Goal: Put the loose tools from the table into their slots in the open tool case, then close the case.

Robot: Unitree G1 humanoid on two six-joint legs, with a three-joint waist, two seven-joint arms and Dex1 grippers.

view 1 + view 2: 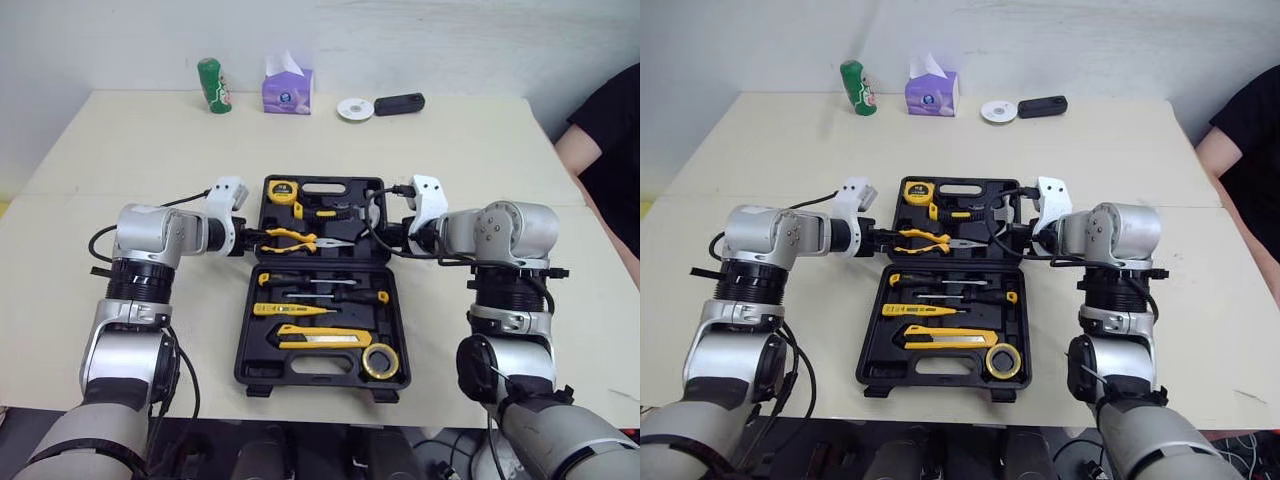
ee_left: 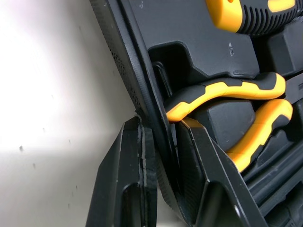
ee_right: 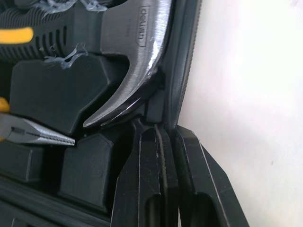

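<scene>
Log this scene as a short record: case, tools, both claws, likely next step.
case: tool case, open flat on the table
tools in slots: tape measure, hammer, pliers, screwdrivers, utility knife, tape roll
left claw: clamped on the left wall of the case's far half
right claw: clamped on its right wall
next step: probably fold the far half shut

The table (image 1: pixel 120 150) lies bare beside the tool case (image 1: pixel 312 368); can (image 1: pixel 213 85), tissue box (image 1: pixel 288 90) and a person's arm (image 1: pixel 580 165) line its edges.
</scene>
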